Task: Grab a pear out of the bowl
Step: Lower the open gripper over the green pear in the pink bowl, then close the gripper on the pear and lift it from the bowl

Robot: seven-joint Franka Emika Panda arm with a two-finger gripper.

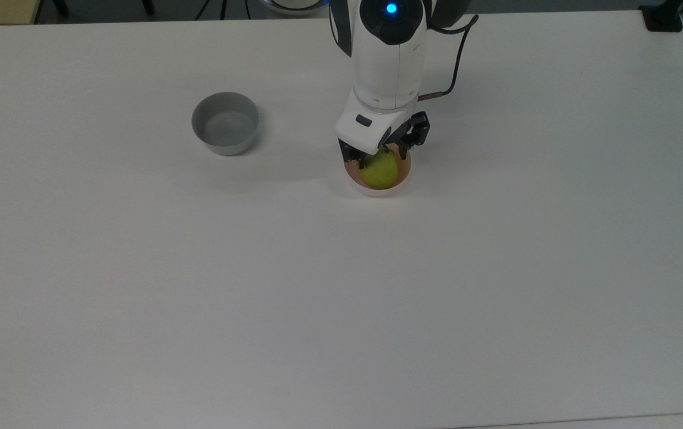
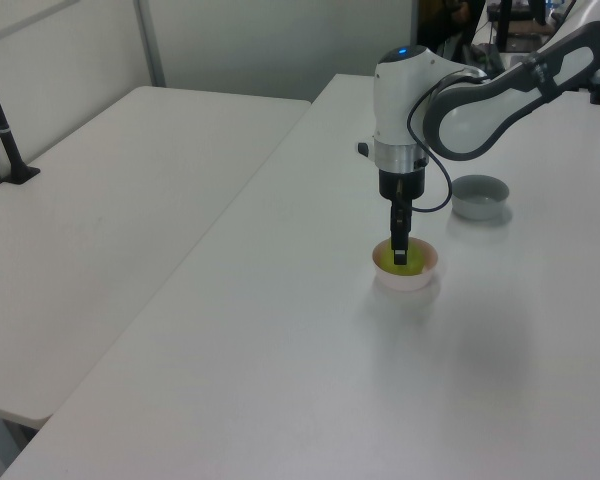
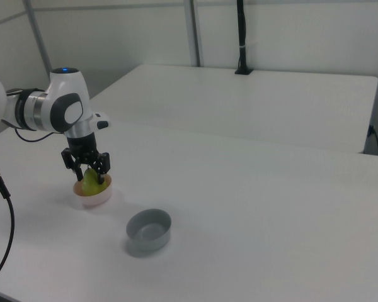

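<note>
Small yellow-green pear (image 1: 379,172) sits in pale pink round bowl (image 1: 377,188) | black two-finger pincer (image 1: 382,156) open, straddling pear's upper half | pear probably light, firm, smooth-skinned | grip widest belly, avoid tapered neck.

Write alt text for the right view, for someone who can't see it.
A white robot arm's gripper reaches down around a yellow-green pear sitting in a pale pink bowl on a white table. A grey bowl stands apart, nearer the camera.

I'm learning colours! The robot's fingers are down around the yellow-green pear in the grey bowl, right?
Nearly. The fingers are around the pear, but it sits in the pink bowl. The grey bowl stands apart, as the top view shows.
</note>
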